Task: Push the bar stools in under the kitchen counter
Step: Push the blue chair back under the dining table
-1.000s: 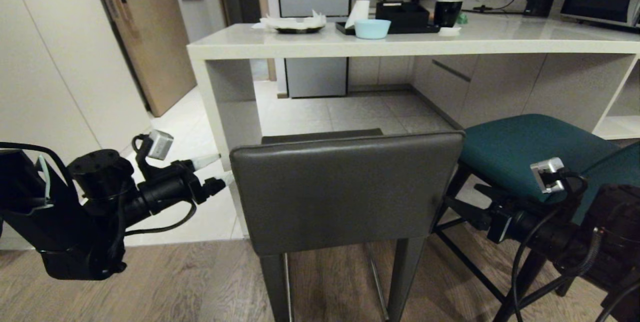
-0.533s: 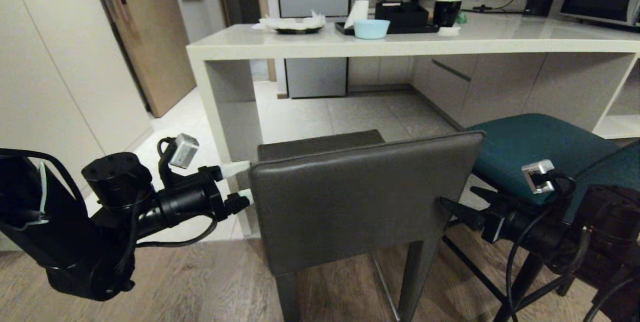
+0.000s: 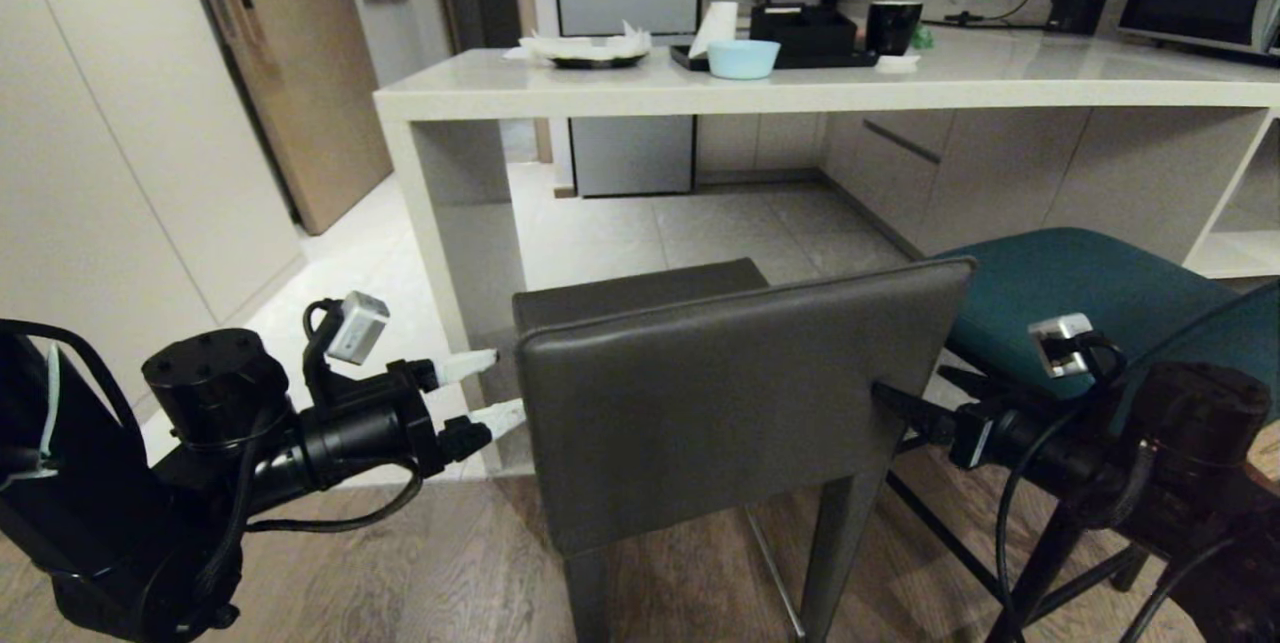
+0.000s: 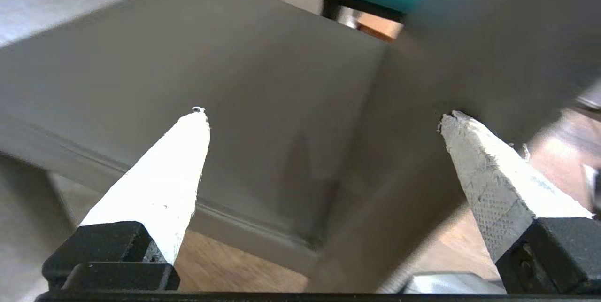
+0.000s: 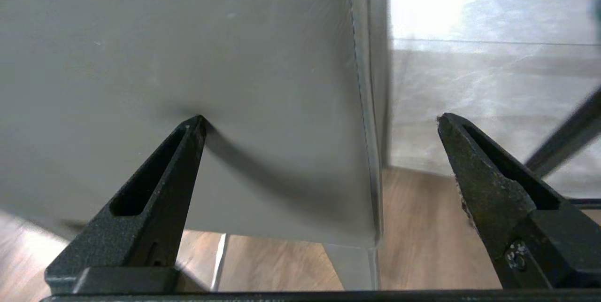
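At far left stand tall flat-fronted cabinets and a wooden door. The left gripper, its pale tapered fingers spread wide and holding nothing, straddles the left side of the dark grey stool where seat meets backrest. That stool's smooth leather back is a low, wide rectangle, skewed with its right end nearer the kitchen counter; its square seat faces the open knee space just beside the slab side panel. The counter's thick, pale speckled stone top runs left to right. The right gripper, black pointed fingers equally spread and empty, presses one tip into the backrest's right edge. The teal stool, padded, on black legs, stands rightmost, outside the counter.
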Controlling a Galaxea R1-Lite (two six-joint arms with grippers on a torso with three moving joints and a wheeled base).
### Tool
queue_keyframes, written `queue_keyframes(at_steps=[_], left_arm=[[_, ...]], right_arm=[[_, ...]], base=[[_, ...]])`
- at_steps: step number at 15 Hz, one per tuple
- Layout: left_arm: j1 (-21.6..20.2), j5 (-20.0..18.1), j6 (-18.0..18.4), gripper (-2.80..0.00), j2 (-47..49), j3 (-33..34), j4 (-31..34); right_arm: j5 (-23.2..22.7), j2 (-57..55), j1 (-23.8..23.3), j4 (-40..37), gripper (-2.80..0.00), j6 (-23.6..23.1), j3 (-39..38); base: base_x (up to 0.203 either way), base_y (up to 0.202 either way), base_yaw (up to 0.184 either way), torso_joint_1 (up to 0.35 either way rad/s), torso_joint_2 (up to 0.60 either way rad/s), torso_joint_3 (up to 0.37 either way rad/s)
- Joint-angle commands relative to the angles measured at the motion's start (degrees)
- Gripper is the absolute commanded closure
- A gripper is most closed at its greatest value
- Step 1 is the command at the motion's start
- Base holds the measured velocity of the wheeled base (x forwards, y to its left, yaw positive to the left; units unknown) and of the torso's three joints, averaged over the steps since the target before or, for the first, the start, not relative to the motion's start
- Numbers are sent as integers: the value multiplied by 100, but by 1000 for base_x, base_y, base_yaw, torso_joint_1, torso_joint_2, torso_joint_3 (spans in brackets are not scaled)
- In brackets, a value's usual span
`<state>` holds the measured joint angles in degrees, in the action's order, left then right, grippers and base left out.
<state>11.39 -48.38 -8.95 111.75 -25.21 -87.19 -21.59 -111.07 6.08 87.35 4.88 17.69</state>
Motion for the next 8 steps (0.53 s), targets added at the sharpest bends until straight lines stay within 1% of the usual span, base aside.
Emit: queue_keyframes(at_steps=[1, 3, 5, 7, 8], left_arm=[[115, -49, -10, -280, -166, 96, -48], [343, -19, -18, -280, -261, 213, -48], [487, 22, -28, -280, -329, 280, -48], [350, 37, -34, -280, -387, 306, -48], [105, 39, -51, -280, -497, 364, -48]], right_arm=[[39, -236, 6, 16, -280, -4, 191], [198, -363, 7, 3, -280, -13, 332], [199, -340, 16, 20, -280, -13, 275], [199, -155, 0, 31, -280, 3, 94], [193, 46, -24, 31, -280, 21, -28]], base=[[0, 0, 0, 0, 0, 0], [0, 0, 0, 0, 0, 0], [0, 0, 0, 0, 0, 0], [0, 0, 0, 0, 0, 0], [0, 0, 0, 0, 0, 0]])
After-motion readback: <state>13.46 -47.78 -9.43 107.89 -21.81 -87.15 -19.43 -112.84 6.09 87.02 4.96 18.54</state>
